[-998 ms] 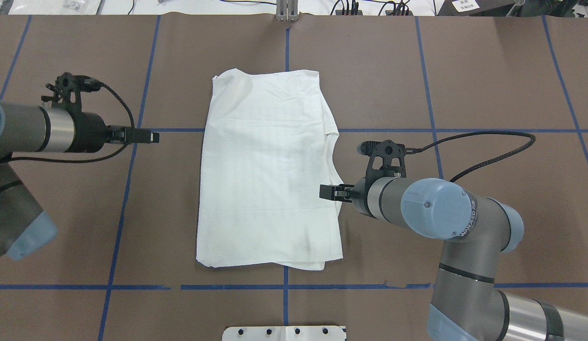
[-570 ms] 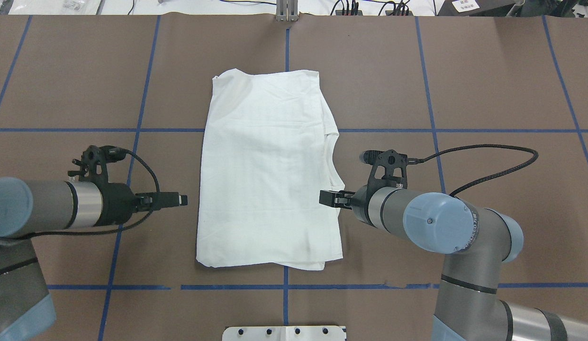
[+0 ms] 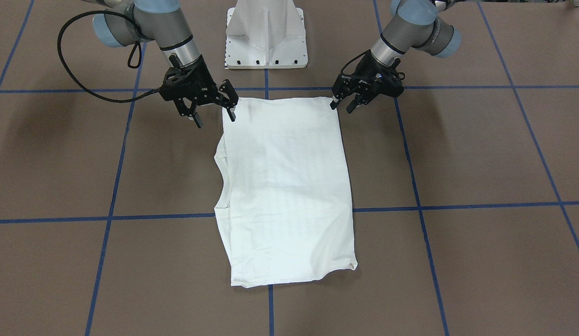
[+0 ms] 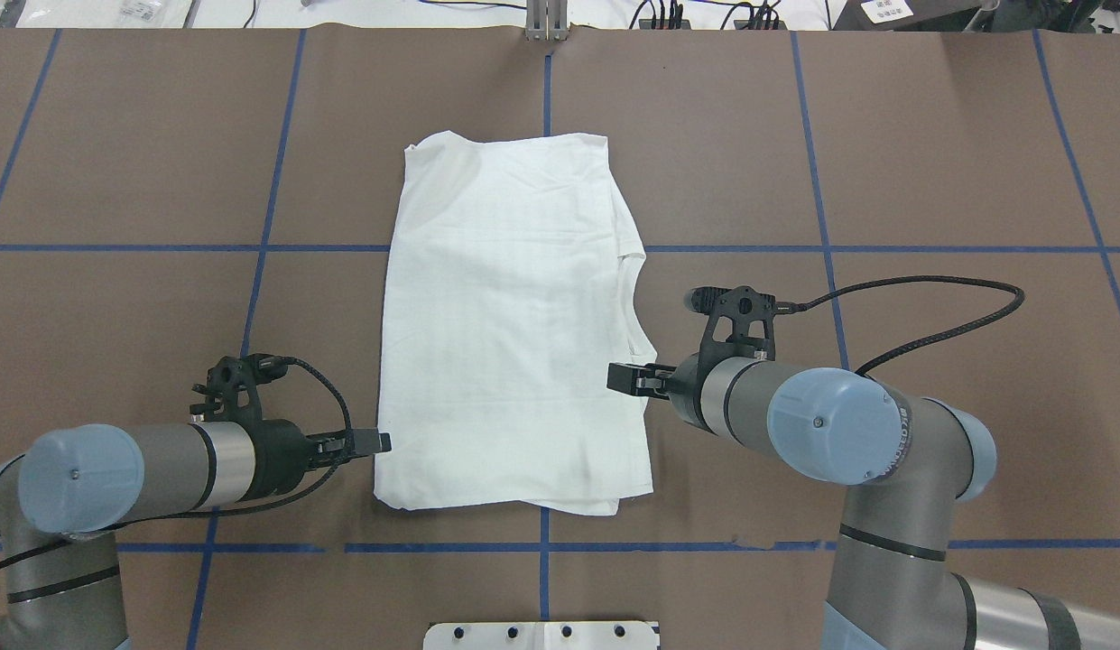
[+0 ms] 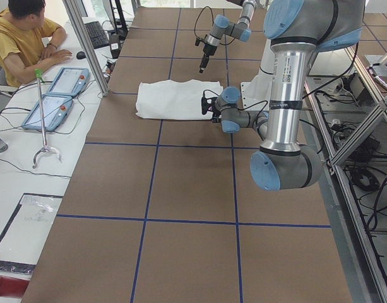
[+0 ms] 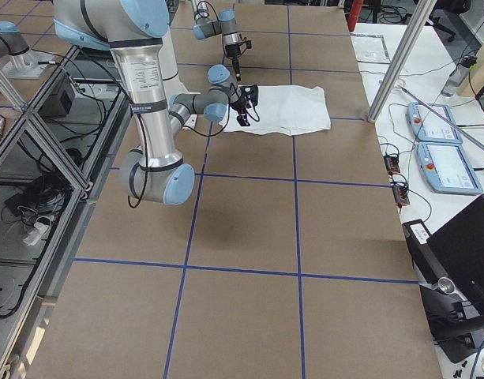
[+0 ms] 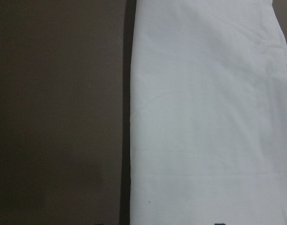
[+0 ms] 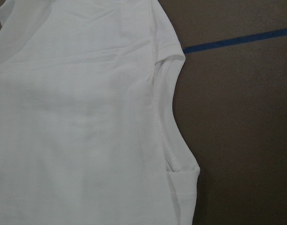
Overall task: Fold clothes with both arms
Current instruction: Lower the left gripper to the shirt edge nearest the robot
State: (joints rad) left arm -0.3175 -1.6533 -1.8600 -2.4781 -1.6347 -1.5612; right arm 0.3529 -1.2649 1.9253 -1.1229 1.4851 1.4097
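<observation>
The white shirt (image 4: 514, 325) lies flat on the brown table, folded into a long rectangle; no black print shows. Its ribbed collar (image 4: 634, 298) is on the edge toward my right arm, also in the right wrist view (image 8: 164, 117). My left gripper (image 4: 379, 442) is open, just beside the shirt's near left corner, low over the table (image 3: 343, 105). My right gripper (image 3: 214, 119) is open and empty, hovering at the shirt's right edge below the collar (image 4: 618, 379). The left wrist view shows the shirt's (image 7: 209, 117) straight left edge.
The white pedestal base (image 3: 266, 37) stands at the table's near edge between the arms. Blue tape lines (image 4: 541, 546) cross the brown table. A person (image 5: 23, 38) sits at a side bench with tablets (image 5: 51, 107). A metal post (image 6: 395, 67) stands beside the table.
My left arm has swung toward the robot's side along the shirt's left edge and closer to it, ending at the near left corner. My right gripper has barely moved.
</observation>
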